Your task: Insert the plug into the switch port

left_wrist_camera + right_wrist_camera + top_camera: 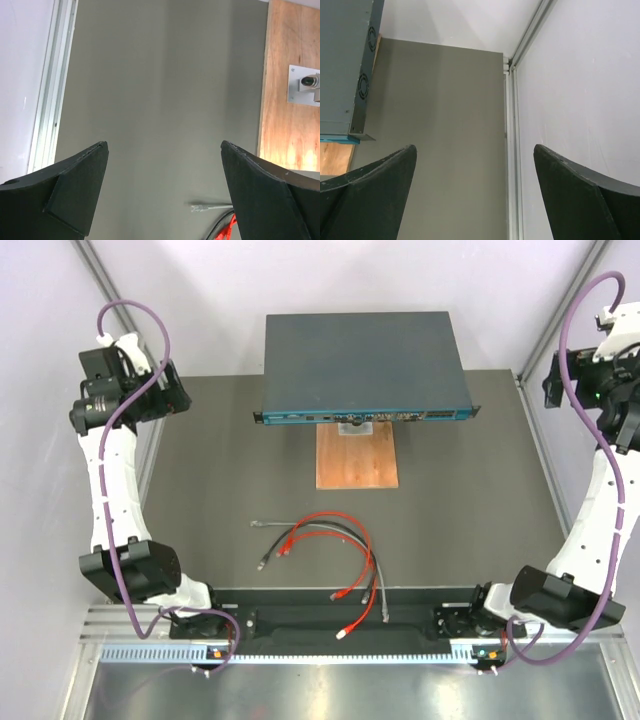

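Between the arm bases and the wide flat dark blue-grey metal switch [365, 365], a loose bundle of red, black and grey patch cables [330, 540] lies on the dark grey table [200, 490]. The plug to be inserted is one of the cable ends, such as the red plug [345, 632] nearest the bases. Which end is intended cannot be determined.

**Gripper state**
- Left gripper [164, 145]: fingers spread wide, nothing between them. A pale grey plug [198, 207] lies just inside its right finger. The rectangular brown wooden board [290, 100] lies beyond that finger.
- Right gripper [474, 147]: fingers spread wide, empty. The switch corner lies beyond its left finger, well apart.

The thin teal front face [365, 416] of the switch is turned toward the arms.

**Step in hand (judged): acquire a plug**
1. Select an end lying clear of crossing cables. Entangled neighbours are likely to drag along.
2. Descend with one finger on each flat side of the plug body and the cable trailing back toward the wrist.
3. Close behind the nose, leaving the contact end protruding and the latch tab free.
4. Hold the plug level and square to the teal face before approach. The ports are too small to resolve from overhead, so align by the wrist view.
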